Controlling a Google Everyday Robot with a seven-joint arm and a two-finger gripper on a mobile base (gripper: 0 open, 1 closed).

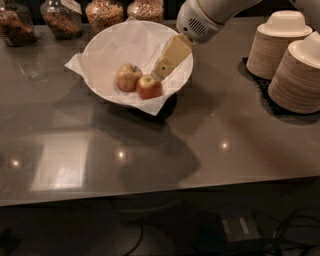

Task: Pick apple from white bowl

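The white bowl [107, 47] stands at the back left of the dark counter, lined with crinkled white paper. Two apples lie in it. The red-orange apple [149, 87] is on the right, and a paler yellow-tan apple [127, 77] is just left of it. My gripper [159, 74] hangs from the white arm at the upper right. Its beige fingers reach down over the bowl's right side, with the tips just above and right of the red-orange apple.
Several glass jars of grains [105, 12] line the back edge behind the bowl. Two tall stacks of beige paper bowls [295, 70] stand on a black mat at the right. The counter's front edge [160, 192] runs across the lower part.
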